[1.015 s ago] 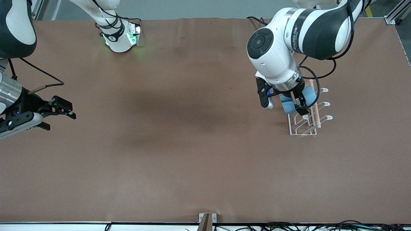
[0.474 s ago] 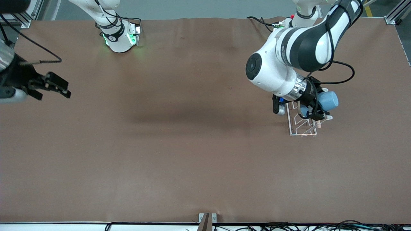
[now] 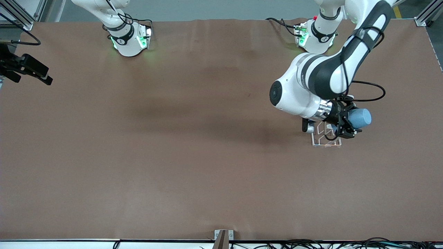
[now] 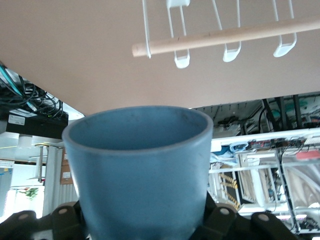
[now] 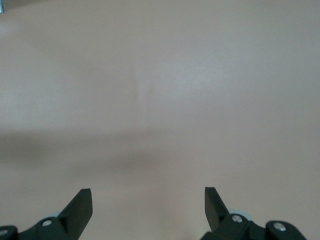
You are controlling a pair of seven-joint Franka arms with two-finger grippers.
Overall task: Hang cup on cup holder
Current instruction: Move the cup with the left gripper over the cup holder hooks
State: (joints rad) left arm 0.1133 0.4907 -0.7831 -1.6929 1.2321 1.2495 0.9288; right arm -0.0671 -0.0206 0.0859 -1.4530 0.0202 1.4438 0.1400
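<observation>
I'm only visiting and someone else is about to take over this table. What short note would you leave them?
Left gripper: jaws shut on the cup, tipped on its side in the air over the cup holder at the left arm's end of the table.
Right gripper: open, empty, waiting at the right arm's end.
Done: cup picked up and brought to the rack.
Left: slip it over a peg, then release.

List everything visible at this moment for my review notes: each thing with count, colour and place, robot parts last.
cup: one, light blue, held on its side in the left hand, over the rack.
rack: one, white wire with a light wooden dowel, on the table toward the left arm's end.
table: one, brown top.
left hand: one, black, shut on the cup, over the rack.
right hand: one, black, open and holding nothing, over the table edge at the right arm's end; this arm waits.
</observation>
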